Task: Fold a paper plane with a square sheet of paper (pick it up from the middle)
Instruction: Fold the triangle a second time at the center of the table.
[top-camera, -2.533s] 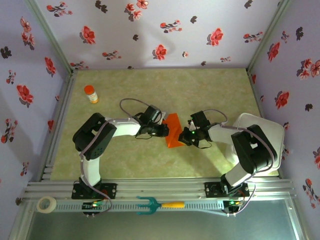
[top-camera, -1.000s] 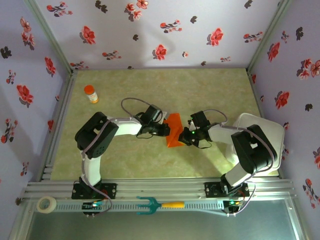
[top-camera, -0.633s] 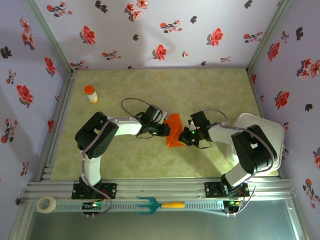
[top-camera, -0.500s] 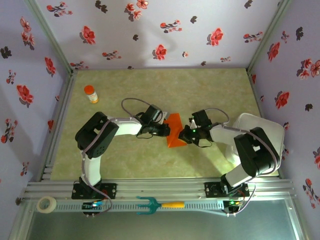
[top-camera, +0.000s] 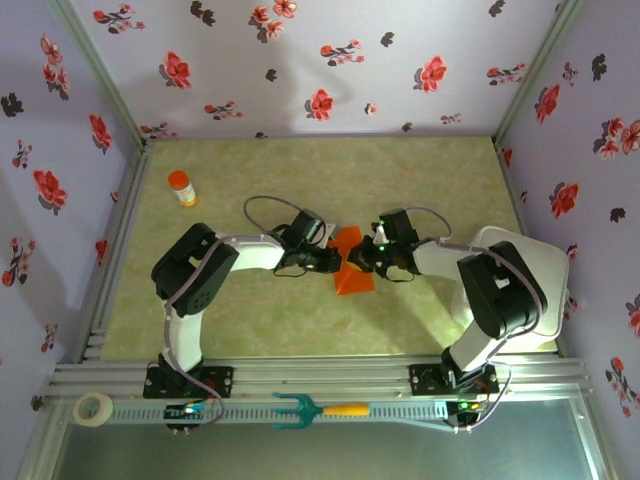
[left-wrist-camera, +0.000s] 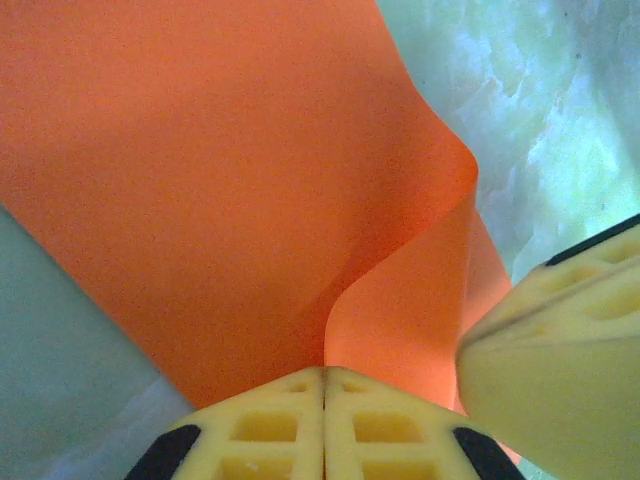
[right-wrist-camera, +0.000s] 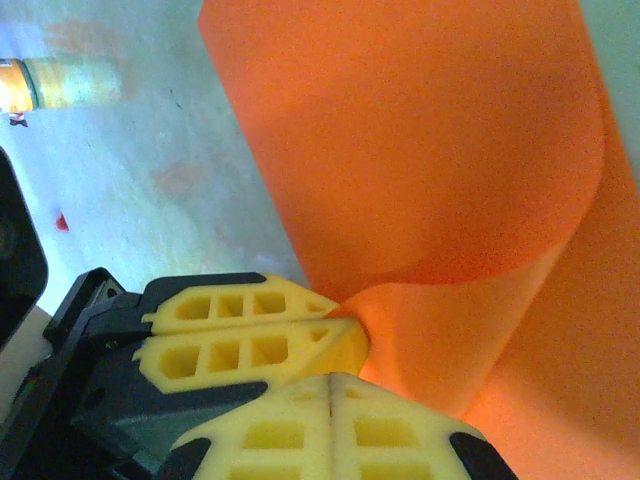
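Observation:
The square sheet of paper (top-camera: 352, 283) is orange-red and sits at the middle of the table, bent into a curl between my two grippers. My left gripper (top-camera: 335, 262) is shut on its left edge; in the left wrist view the fingers (left-wrist-camera: 270, 415) meet with the paper (left-wrist-camera: 200, 170) pinched between them. My right gripper (top-camera: 361, 261) is shut on the sheet right beside it. In the right wrist view my right gripper (right-wrist-camera: 330, 378) pinches the paper (right-wrist-camera: 420, 150), almost touching the left gripper's fingertips (right-wrist-camera: 250, 330). The paper plane is not formed.
A small orange-capped bottle (top-camera: 181, 187) stands at the far left. A white tray (top-camera: 545, 262) lies at the right under the right arm. A tape roll (top-camera: 94, 408) and a teal fork tool (top-camera: 318, 409) rest on the near rail. Flowered walls enclose the table.
My right gripper has moved left and slightly away from the bases, up to the left gripper. The paper has curled between them. The left arm has stayed put.

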